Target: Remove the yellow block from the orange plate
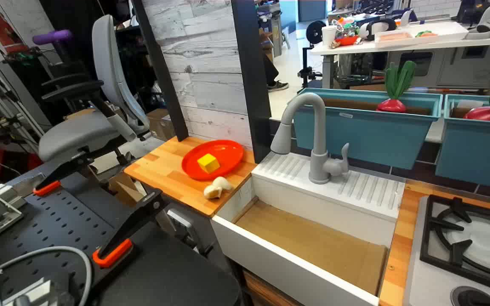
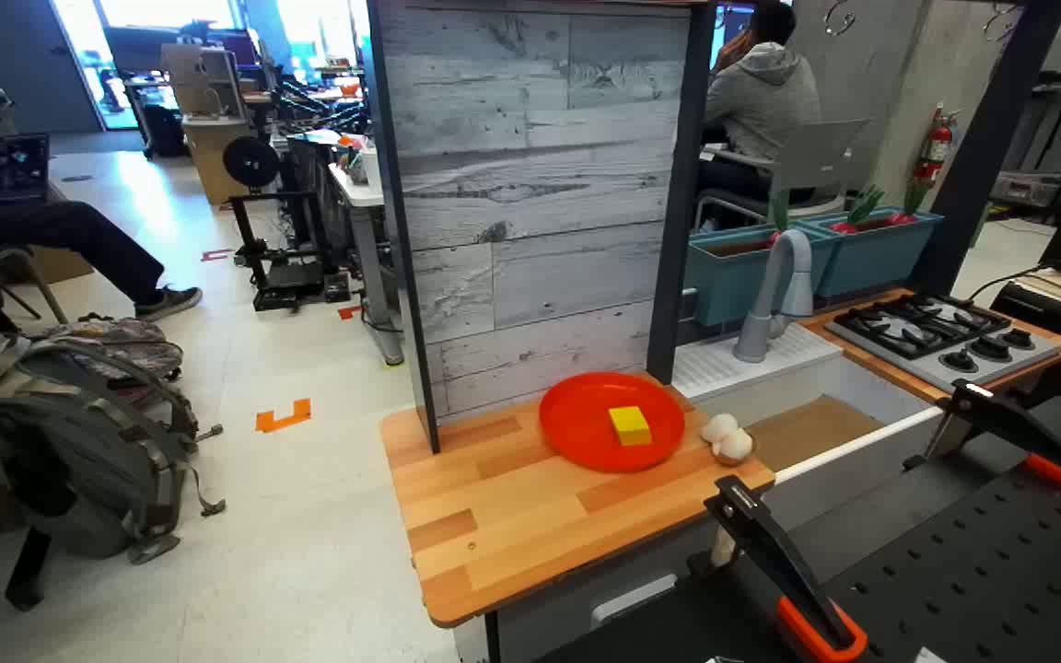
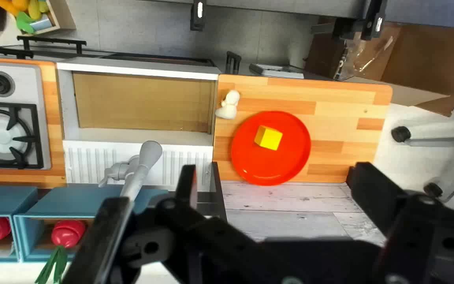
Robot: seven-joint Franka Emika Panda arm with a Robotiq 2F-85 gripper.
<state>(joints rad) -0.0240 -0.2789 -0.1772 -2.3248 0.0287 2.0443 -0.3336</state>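
Note:
The yellow block (image 1: 209, 163) is a small bright cube resting on the orange plate (image 1: 230, 154). The block (image 2: 630, 426) and the plate (image 2: 577, 419) also show in an exterior view from a different side. In the wrist view the block (image 3: 268, 138) sits above the middle of the round plate (image 3: 256, 163), inside its rim. The plate lies on a wooden counter beside the sink. My gripper (image 3: 275, 169) is open, with its black fingers wide apart and nothing between them. It looks down from well above the plate. The gripper is out of view in both exterior views.
A pale cream object (image 3: 228, 105) lies between the plate and the sink (image 3: 144, 102). A grey faucet (image 1: 318, 136) rises behind the sink. An upright wood-pattern panel (image 2: 540, 184) stands at the back edge of the counter (image 2: 494, 534). Black clamps (image 1: 130, 225) stand near its front.

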